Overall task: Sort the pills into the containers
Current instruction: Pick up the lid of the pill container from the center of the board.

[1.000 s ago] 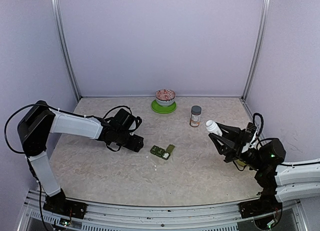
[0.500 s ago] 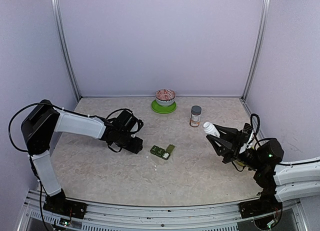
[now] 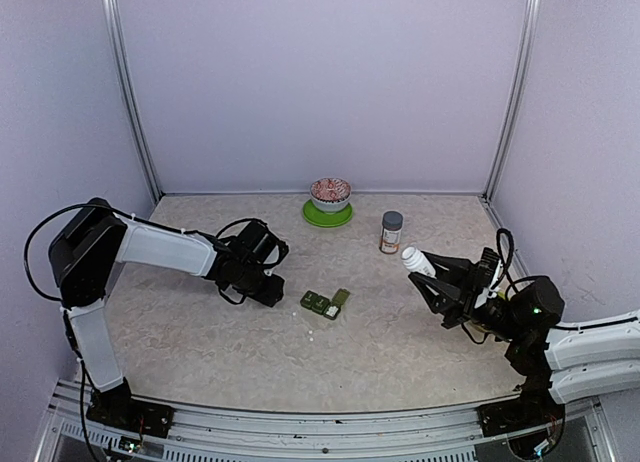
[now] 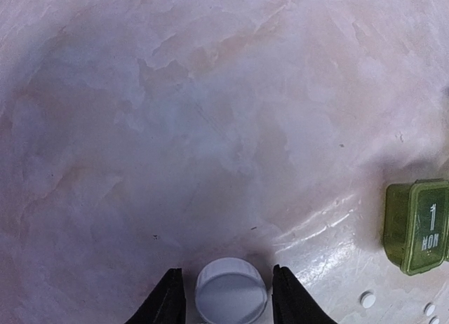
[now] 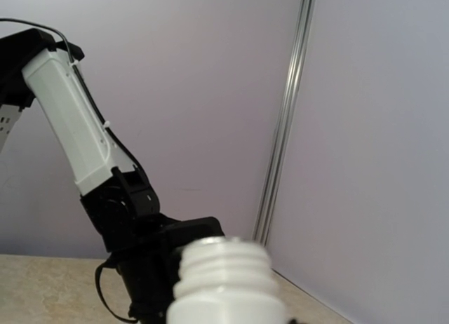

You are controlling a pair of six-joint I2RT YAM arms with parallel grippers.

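**Open bottle nears the strip as the left gripper closes on the cap**

Marbled table (image 3: 400, 352) inside pale lilac walls. The containers (image 3: 325, 303) lie at its centre, a dark green strip whose end lid looks closed in the left wrist view. A few pills (image 4: 367, 299) lie loose on the table at the strip's 6 o'clock.

Over the last second the left gripper (image 4: 226, 285) has barely moved. Its jaws have narrowed around a white cap (image 4: 231, 299). They stand just beside it, but I cannot tell whether they pinch it yet.

The right gripper (image 3: 440, 282) is clamped on the uncapped white bottle (image 3: 415, 260) and has edged from 3 o'clock toward the strip.

By my judgement, picking up the cap to close the bottle comes next; a compartment is already open, with pills in it.
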